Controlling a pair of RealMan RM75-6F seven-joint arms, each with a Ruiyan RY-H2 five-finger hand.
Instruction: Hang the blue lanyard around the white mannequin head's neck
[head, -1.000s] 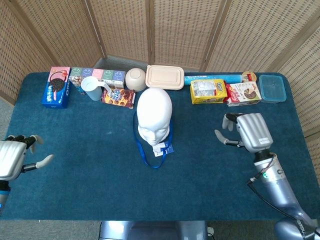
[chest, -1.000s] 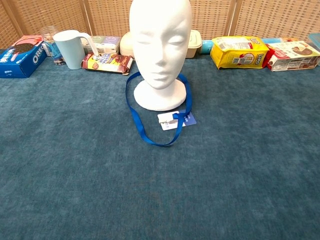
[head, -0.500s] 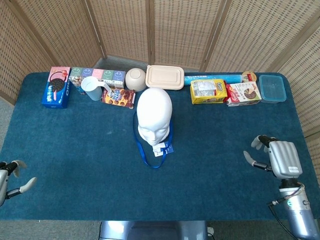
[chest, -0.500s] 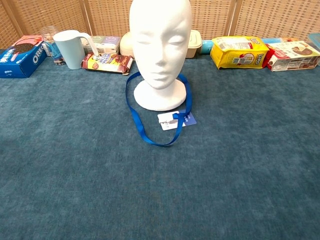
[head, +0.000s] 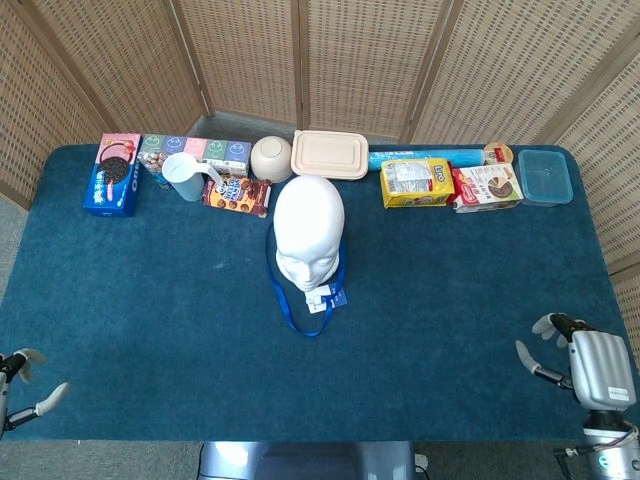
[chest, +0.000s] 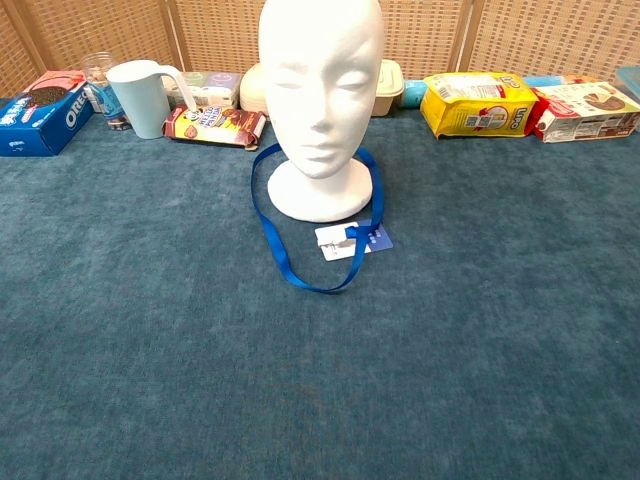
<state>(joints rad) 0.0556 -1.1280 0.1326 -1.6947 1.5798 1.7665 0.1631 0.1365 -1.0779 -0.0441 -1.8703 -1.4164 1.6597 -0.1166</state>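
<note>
The white mannequin head (head: 309, 229) (chest: 321, 95) stands upright in the middle of the blue table. The blue lanyard (head: 290, 308) (chest: 272, 231) loops around its base and trails onto the cloth in front, with its badge card (head: 323, 297) (chest: 350, 239) lying flat. My right hand (head: 588, 365) is at the near right corner of the table, fingers apart, holding nothing. Only the fingertips of my left hand (head: 18, 385) show at the near left corner, spread and holding nothing. Neither hand appears in the chest view.
Along the far edge stand an Oreo box (head: 113, 174), a pale blue mug (head: 184, 176), a cookie pack (head: 237, 194), a bowl (head: 271, 157), a lidded tray (head: 329, 153), a yellow snack bag (head: 417, 183), a red-white box (head: 486, 187) and a blue container (head: 545, 176).
Both hands have pulled back toward the near edge of the table, the right from well to the right of the mannequin to the near corner. The lanyard and head have not moved.
</note>
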